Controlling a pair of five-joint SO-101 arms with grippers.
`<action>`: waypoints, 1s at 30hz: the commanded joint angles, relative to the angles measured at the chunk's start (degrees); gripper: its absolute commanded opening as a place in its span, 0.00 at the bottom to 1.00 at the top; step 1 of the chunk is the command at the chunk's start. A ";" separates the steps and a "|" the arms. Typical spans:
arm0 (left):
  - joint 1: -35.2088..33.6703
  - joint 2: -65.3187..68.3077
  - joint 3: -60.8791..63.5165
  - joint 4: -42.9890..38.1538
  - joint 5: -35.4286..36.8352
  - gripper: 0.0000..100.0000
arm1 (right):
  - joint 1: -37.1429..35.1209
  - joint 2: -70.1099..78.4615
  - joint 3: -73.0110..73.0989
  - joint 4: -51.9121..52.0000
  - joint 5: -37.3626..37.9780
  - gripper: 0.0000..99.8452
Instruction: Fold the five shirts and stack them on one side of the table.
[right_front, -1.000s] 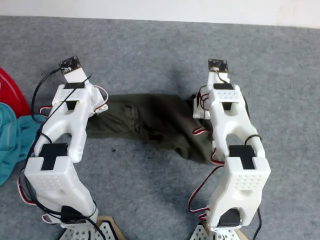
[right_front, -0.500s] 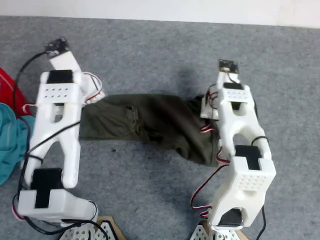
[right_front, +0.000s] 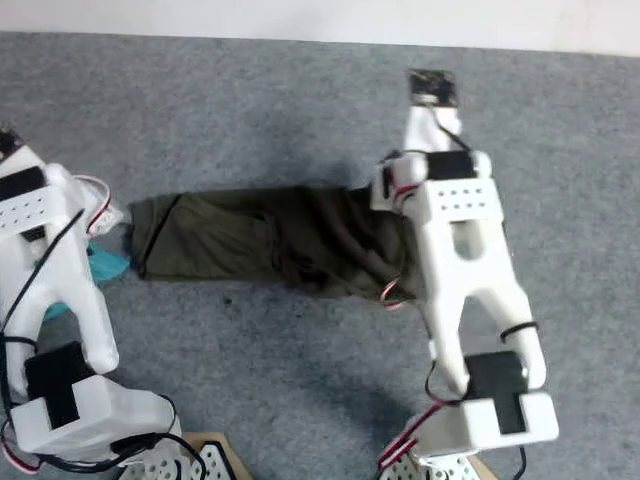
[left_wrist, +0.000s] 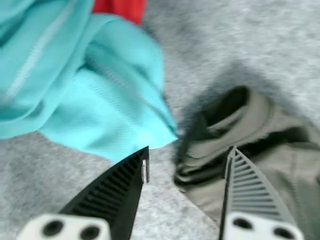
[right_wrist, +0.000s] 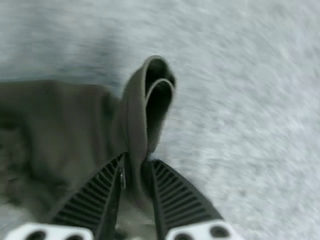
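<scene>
A dark olive shirt (right_front: 250, 238) lies stretched in a long band across the grey table. My right gripper (right_wrist: 136, 167) is shut on a raised fold of this olive shirt (right_wrist: 60, 120), at its right end under the right arm (right_front: 460, 250). At the band's left end my left gripper (left_wrist: 189, 157) is open just above the table. The bunched edge of the olive shirt (left_wrist: 225, 125) lies between its fingers, close to one fingertip (left_wrist: 232, 155). A teal shirt (left_wrist: 100, 95) and a red one (left_wrist: 117, 7) lie just beyond the left gripper.
The left arm (right_front: 50, 260) stands at the table's far left, covering most of the teal shirt (right_front: 105, 265). Bare grey felt (right_front: 250, 100) runs behind and in front of the olive shirt. A white wall edges the far side.
The left arm swung out to the left and the olive shirt's left end stayed where it lay. The right arm rose over the shirt's right end.
</scene>
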 joint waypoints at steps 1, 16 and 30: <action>-4.44 -2.59 1.80 -3.34 0.00 0.26 | -6.37 -3.65 -6.29 2.59 -1.05 0.01; -13.67 -2.59 10.33 -12.40 0.09 0.26 | -31.78 22.02 -38.55 -0.66 -0.88 0.01; -14.73 -2.59 16.66 -18.11 0.00 0.26 | -44.97 55.34 -72.22 -3.21 10.20 0.01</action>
